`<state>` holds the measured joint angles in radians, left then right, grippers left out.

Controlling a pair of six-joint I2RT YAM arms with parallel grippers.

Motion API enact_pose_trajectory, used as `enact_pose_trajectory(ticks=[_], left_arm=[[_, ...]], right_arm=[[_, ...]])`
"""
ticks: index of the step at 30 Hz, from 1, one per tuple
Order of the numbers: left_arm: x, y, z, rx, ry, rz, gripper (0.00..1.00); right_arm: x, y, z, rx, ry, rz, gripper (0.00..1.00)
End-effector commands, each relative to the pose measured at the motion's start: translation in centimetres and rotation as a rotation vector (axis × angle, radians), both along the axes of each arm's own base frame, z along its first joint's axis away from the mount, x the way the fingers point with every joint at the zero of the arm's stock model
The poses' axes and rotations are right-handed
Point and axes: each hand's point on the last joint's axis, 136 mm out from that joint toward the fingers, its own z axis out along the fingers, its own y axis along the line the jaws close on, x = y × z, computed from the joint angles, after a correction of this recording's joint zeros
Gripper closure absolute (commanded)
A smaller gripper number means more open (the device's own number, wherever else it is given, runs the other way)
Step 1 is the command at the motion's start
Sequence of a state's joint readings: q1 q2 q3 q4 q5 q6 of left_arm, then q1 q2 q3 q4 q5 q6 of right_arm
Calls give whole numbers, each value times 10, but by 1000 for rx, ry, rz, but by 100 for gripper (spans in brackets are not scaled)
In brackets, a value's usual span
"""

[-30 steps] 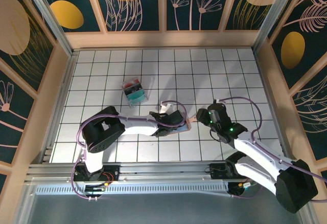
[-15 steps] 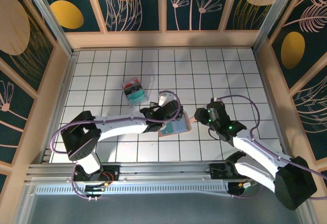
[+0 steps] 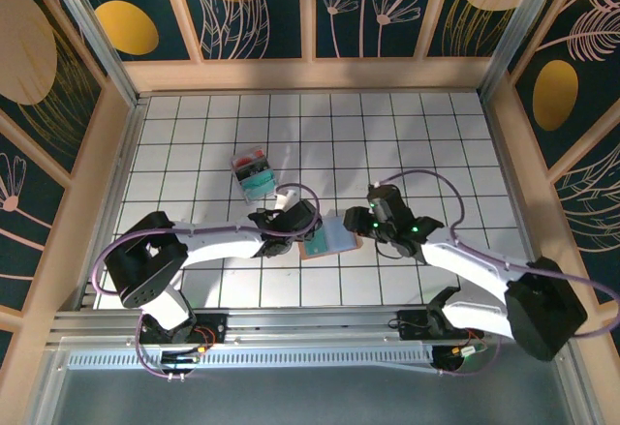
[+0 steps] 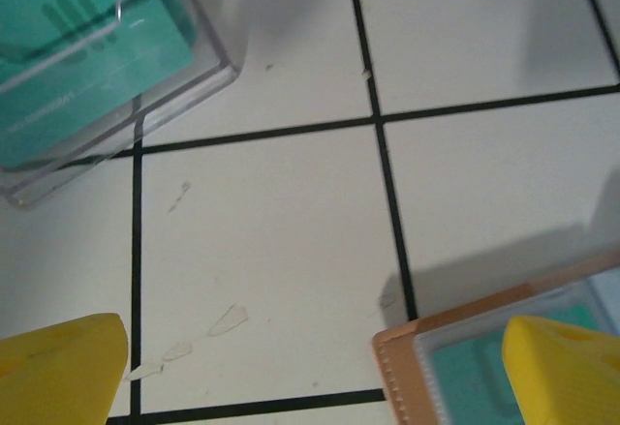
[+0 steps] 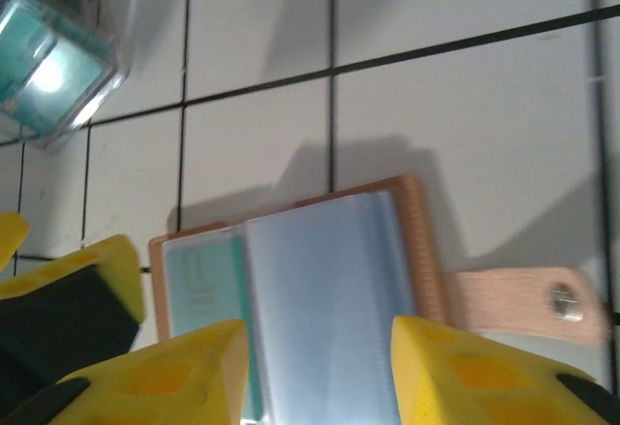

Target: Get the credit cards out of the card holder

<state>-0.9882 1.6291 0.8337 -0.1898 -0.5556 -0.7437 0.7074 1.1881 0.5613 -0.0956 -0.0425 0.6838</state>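
Observation:
The tan card holder (image 3: 329,238) lies open on the table between my two grippers. Its grey-blue pockets (image 5: 325,289) face up, and a teal credit card (image 5: 199,280) sits in the left pocket. The side tab (image 5: 523,299) sticks out to the right. My right gripper (image 5: 320,377) hovers over the pockets with a yellow fingertip on each side of the middle page, jaws apart. My left gripper (image 4: 312,372) stands wide open just left of the holder, whose tan corner (image 4: 402,367) lies near its right fingertip. Seen from above, the left gripper (image 3: 294,220) and right gripper (image 3: 360,224) flank the holder.
A clear plastic box (image 3: 256,175) with teal and red contents stands behind and left of the holder; it also shows as the box (image 4: 87,57) close ahead of the left gripper. Wooden walls (image 3: 310,76) ring the white gridded table (image 3: 426,144).
The left gripper has drawn back to the left, off the card holder, leaving it lying open. The right gripper has moved left over the holder and its jaws have narrowed.

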Motion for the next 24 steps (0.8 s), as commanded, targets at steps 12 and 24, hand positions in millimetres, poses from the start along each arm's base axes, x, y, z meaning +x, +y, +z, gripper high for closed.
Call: enact_pose_trajectory(ticks=[12, 24], left_arm=[[0, 5, -12, -50, 18, 15, 1], [-25, 19, -33, -58, 123, 13, 1]], right_arm=[[5, 57, -8, 38, 67, 174, 66], [-13, 78, -20, 23, 114, 254, 70]])
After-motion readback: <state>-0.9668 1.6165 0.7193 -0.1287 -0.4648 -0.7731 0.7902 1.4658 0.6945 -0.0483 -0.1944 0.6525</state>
